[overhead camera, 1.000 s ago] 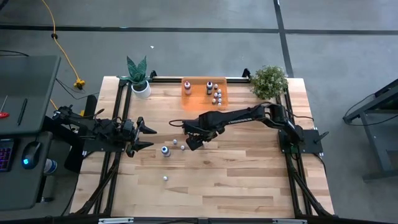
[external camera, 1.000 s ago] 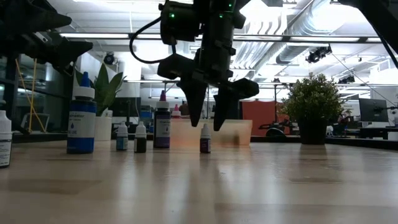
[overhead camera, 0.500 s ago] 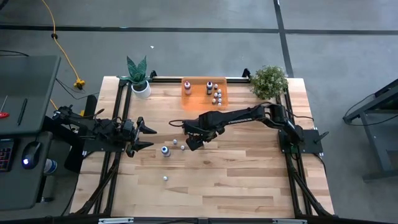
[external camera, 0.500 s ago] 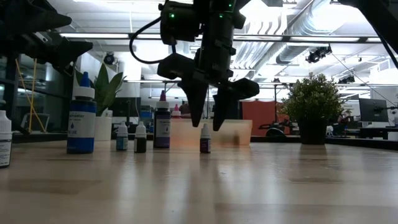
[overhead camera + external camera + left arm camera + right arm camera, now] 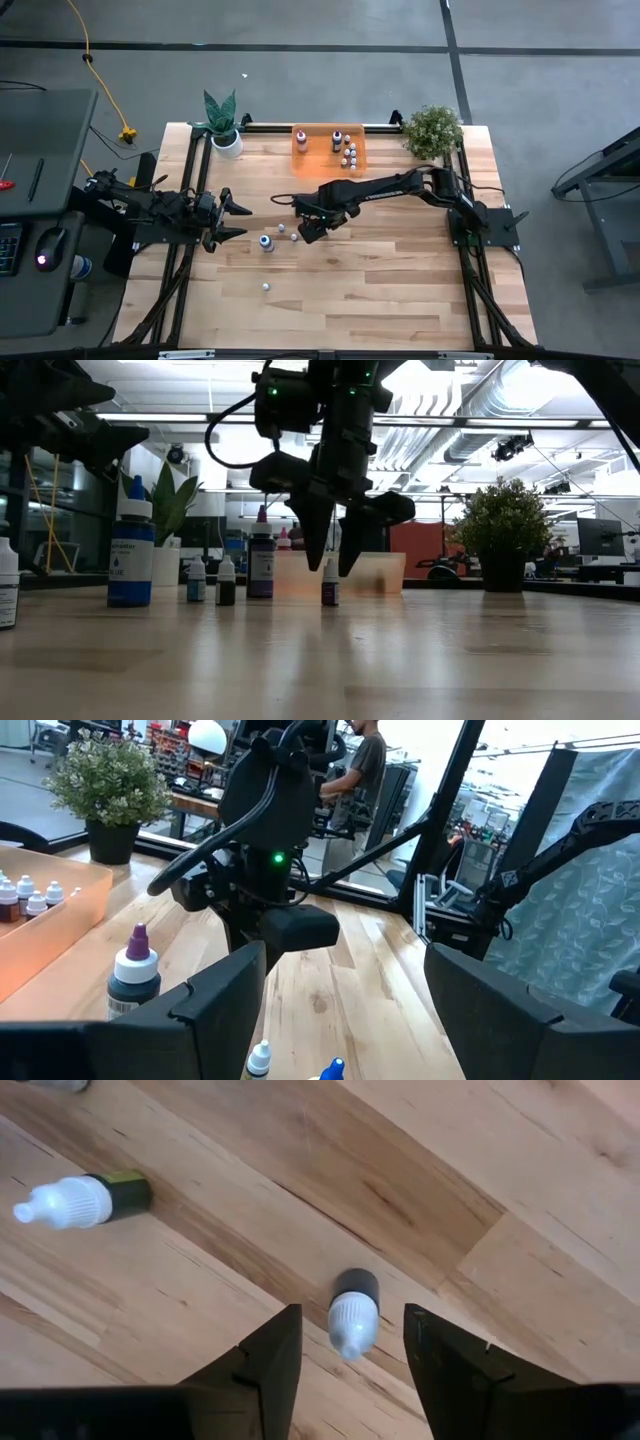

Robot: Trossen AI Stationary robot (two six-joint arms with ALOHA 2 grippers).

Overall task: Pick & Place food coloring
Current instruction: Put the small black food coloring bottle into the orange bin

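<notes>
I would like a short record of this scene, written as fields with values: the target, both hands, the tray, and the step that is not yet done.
target: small dark bottle with a pale cap, upright on the table
right hand: right hand lowered over that bottle, a finger on each side, a gap showing at both sides, not gripping
left hand: left hand open, waiting at the table's left side
tray: orange tray at the far edge, several bottles inside
other bottles: blue bottle and a few more standing loose
step not yet done: closing on the bottle
</notes>
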